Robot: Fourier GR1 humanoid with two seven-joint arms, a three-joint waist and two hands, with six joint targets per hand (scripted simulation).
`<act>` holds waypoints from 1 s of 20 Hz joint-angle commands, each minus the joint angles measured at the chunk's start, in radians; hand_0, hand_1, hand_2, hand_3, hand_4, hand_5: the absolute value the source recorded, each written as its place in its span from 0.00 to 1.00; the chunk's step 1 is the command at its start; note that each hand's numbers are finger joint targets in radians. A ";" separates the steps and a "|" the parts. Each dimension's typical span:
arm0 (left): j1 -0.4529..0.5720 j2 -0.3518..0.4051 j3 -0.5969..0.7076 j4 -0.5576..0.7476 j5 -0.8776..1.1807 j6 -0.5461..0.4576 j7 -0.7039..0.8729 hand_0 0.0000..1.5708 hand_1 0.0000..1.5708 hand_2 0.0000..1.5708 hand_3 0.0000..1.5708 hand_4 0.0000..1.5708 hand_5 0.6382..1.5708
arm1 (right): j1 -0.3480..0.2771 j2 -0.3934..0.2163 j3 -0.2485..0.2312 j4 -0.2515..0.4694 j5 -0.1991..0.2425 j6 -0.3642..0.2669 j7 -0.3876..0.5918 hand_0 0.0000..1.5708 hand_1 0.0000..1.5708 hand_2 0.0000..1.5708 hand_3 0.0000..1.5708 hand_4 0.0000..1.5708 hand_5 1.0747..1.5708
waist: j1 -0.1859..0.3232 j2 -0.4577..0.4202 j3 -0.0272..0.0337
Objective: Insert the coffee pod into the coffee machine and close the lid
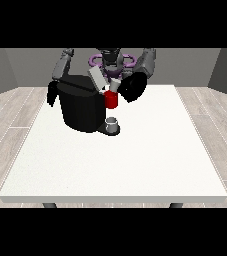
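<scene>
Hanging beside the black coffee machine [82, 107], my hand at the view's left [51, 95] sits low against the machine's side, and I cannot tell how its fingers lie. Past the raised grey lid [96, 78] and a red thing at the machine [111, 100], a grey thing [113, 121] rests on the machine's base by the white worktop [135, 160]; I cannot say it is the pod. My hand at the view's right [132, 87] hovers near the lid, fingers unreadable, so closing looks left to do.
</scene>
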 commanded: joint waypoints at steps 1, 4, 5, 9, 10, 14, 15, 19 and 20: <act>-0.049 0.061 0.003 0.038 -0.016 -0.019 0.019 0.89 0.89 0.93 0.86 0.42 1.00 | -0.016 -0.013 0.012 -0.002 0.010 0.014 0.015 0.00 0.00 0.00 0.00 0.17 1.00 | -0.031 0.019 -0.0005; -0.021 -0.004 -0.018 0.027 -0.021 0.021 0.001 0.97 0.97 0.97 0.92 0.44 1.00 | -0.064 -0.006 -0.016 0.024 -0.006 -0.020 0.048 0.00 0.00 0.00 0.00 0.16 1.00 | -0.006 0.013 -0.0006; -0.017 -0.007 -0.041 0.019 -0.043 0.024 0.010 0.94 0.94 0.95 0.89 0.45 1.00 | -0.036 -0.007 -0.012 0.048 0.012 -0.023 -0.004 0.00 0.00 0.00 0.00 0.17 1.00 | -0.008 0.025 -0.0003; -0.077 0.051 0.016 0.030 -0.014 0.039 0.009 0.95 0.95 0.94 0.87 0.40 1.00 | -0.063 -0.028 -0.017 0.055 -0.001 0.030 -0.044 0.00 0.00 0.00 0.00 0.18 1.00 | -0.031 0.079 -0.0003; -0.024 0.047 -0.004 0.033 -0.032 0.048 -0.025 0.91 0.91 0.93 0.87 0.39 1.00 | -0.048 -0.024 -0.016 0.049 -0.011 0.035 -0.017 0.00 0.00 0.00 0.00 0.17 1.00 | -0.017 0.046 -0.0006; -0.070 0.034 -0.023 0.027 -0.052 0.057 0.028 0.91 0.91 0.92 0.89 0.39 1.00 | -0.062 -0.007 -0.014 0.082 0.004 0.015 -0.050 0.00 0.00 0.00 0.00 0.22 1.00 | -0.030 0.055 -0.0002; -0.058 0.056 -0.010 0.025 -0.022 0.004 -0.027 0.89 0.89 0.91 0.89 0.40 1.00 | -0.058 -0.012 -0.031 0.093 -0.016 0.030 -0.060 0.00 0.00 0.00 0.00 0.22 1.00 | -0.007 0.058 -0.0003; -0.031 -0.025 0.022 0.017 0.027 0.048 -0.031 0.00 0.00 0.22 0.23 0.00 1.00 | -0.055 -0.043 -0.037 0.096 -0.026 0.061 -0.029 0.00 0.00 0.00 0.00 0.16 1.00 | -0.010 0.003 -0.0007; 0.059 -0.054 0.038 0.013 0.065 0.032 -0.106 0.00 0.00 0.00 0.00 0.00 1.00 | -0.001 -0.023 -0.048 0.092 -0.036 0.045 -0.047 0.00 0.00 0.00 0.00 0.13 1.00 | 0.028 -0.029 -0.0013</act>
